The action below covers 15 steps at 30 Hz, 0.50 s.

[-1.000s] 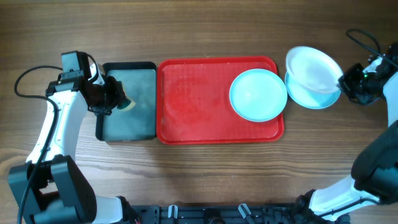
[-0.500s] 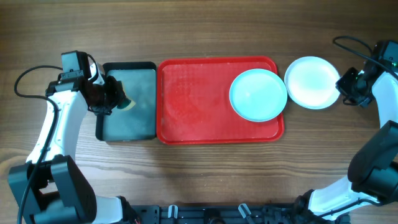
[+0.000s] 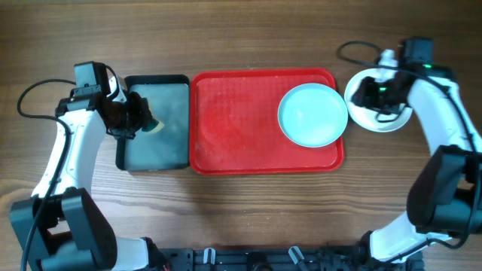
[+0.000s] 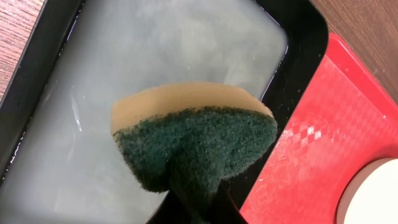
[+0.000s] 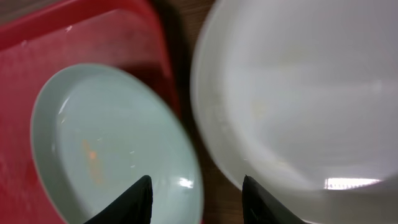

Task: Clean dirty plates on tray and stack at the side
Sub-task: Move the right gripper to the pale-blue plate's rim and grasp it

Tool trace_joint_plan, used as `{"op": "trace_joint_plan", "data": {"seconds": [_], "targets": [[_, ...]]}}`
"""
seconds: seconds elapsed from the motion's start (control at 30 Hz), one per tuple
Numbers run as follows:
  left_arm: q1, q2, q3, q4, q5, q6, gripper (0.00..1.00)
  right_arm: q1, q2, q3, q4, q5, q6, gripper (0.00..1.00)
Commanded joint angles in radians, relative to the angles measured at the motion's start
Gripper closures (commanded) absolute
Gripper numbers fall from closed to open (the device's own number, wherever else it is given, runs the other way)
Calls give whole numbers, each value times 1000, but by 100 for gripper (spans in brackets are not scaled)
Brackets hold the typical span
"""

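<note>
The red tray (image 3: pixel 241 120) lies mid-table with one pale aqua plate (image 3: pixel 310 117) on its right end. In the right wrist view this aqua plate (image 5: pixel 106 149) carries a faint orange smear. A white plate (image 3: pixel 384 119) rests flat on another aqua plate just right of the tray. My right gripper (image 3: pixel 361 93) hovers open over the white plate's left part, and its gripper (image 5: pixel 198 199) spans the gap between the two plates with nothing in it. My left gripper (image 3: pixel 134 118) is shut on a yellow-and-green sponge (image 4: pixel 193 143) above the black tray.
The black tray (image 3: pixel 156 124) with cloudy grey water sits against the red tray's left side. A cable loops over the wood behind the right arm (image 3: pixel 354 49). The left arm's cable (image 3: pixel 34 94) lies at far left.
The right gripper let the white plate down flat beside the tray, opened, and swung left over the plate toward the tray. The left arm and sponge have not moved.
</note>
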Motion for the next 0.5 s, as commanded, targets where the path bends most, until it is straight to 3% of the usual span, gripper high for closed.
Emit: {"op": "trace_joint_plan", "data": {"seconds": [0.0, 0.2, 0.37, 0.47], "targets": [[-5, 1, -8, 3, -3, 12, 94, 89, -19, -7, 3, 132, -46, 53], [-5, 1, -8, 3, -3, 12, 94, 172, -19, -12, 3, 282, -46, 60], [-5, 1, -8, 3, -3, 12, 94, 172, -19, -113, 89, 291, -45, 61], [-5, 1, -8, 3, -3, 12, 94, 172, -19, -171, 143, 291, -42, 68]]}}
